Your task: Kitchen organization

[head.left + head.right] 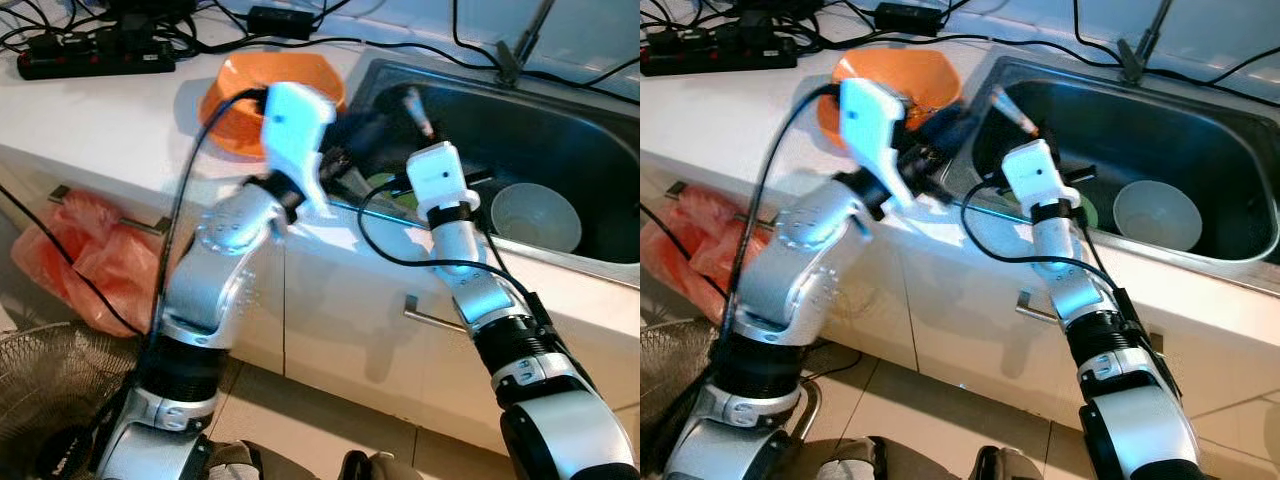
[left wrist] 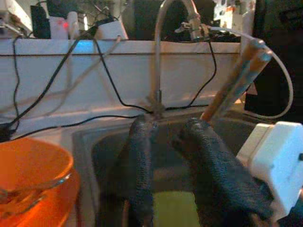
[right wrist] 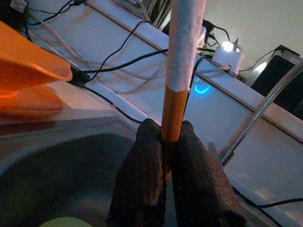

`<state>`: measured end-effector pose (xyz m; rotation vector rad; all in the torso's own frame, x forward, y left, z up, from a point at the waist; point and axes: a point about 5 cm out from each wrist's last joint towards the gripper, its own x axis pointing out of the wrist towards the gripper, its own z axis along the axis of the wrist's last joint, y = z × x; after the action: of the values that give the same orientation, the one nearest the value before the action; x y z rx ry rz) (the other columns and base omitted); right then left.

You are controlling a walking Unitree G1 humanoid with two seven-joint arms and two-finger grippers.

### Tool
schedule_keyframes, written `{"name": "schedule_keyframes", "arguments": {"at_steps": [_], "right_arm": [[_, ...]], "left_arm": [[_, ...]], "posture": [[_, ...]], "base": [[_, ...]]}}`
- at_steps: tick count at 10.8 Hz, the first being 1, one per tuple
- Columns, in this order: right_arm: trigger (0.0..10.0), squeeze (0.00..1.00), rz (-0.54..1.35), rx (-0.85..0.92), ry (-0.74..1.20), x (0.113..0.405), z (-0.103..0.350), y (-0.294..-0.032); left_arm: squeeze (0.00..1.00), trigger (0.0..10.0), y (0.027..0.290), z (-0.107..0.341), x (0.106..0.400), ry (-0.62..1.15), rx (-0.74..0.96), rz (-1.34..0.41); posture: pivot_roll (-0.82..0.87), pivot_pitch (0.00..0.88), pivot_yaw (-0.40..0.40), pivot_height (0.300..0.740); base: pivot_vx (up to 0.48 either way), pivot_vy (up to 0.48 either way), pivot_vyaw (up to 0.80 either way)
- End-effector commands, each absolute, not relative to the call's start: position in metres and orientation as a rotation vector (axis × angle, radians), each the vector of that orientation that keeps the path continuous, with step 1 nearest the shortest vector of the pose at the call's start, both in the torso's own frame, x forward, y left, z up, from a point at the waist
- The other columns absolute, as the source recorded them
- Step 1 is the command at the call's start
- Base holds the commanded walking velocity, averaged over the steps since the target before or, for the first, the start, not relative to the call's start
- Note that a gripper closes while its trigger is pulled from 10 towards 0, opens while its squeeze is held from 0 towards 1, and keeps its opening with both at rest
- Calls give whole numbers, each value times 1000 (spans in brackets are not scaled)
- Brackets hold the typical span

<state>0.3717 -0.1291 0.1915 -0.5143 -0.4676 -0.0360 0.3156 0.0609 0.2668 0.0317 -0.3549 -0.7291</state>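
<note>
My right gripper [image 3: 165, 142] is shut on a stick-like utensil [image 3: 177, 71] with an orange lower part and a white upper part. It holds the utensil [image 1: 416, 108] tilted above the left half of the steel sink [image 1: 570, 140]. My left gripper [image 2: 163, 132] hovers over the sink's left rim, its fingers slightly apart and holding nothing. Below both grippers a green item [image 2: 173, 208] lies in the sink; what it is I cannot tell. A pale bowl [image 1: 535, 215] rests on the sink's floor further right. An orange bowl [image 1: 240, 95] stands on the white counter just left of the sink.
A faucet [image 2: 158, 56] rises behind the sink. Black cables and a power strip [image 1: 95, 62] lie along the back of the counter. Below it are white cabinet doors with a bar handle [image 1: 430, 318], an orange plastic bag [image 1: 85, 260] and a fan grille [image 1: 40, 390] on the floor.
</note>
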Motion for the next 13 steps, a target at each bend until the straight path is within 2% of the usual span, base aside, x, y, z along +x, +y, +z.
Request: {"name": "schedule_keyframes", "arguments": {"at_steps": [1,5,6,11,12,13], "right_arm": [[0,0,-45,-503,-486,372,197,-131],[0,0,-46,-495,-480,373,196,-132],[0,0,-68,-442,-458,374,197,-136],[0,0,-121,-254,-318,381,188,-152],[3176,0,-120,-213,-292,382,186,-153],[10000,0,-116,-122,-229,384,179,-155]], "left_arm": [[1000,10000,59,267,315,-356,28,-728],[1000,10000,67,278,315,-426,1,-677],[0,10000,72,272,319,-418,49,-607],[0,10000,86,249,324,-362,120,-497],[0,10000,86,246,323,-355,131,-496],[0,10000,84,241,323,-345,142,-495]], "posture": [[130,121,-45,740],[130,122,-47,740],[129,122,-47,740],[129,123,-53,740],[130,123,-54,740],[131,126,-54,740]], "base": [[0,0,0],[0,0,0],[0,0,0],[0,0,0],[0,0,0],[0,0,0]]}}
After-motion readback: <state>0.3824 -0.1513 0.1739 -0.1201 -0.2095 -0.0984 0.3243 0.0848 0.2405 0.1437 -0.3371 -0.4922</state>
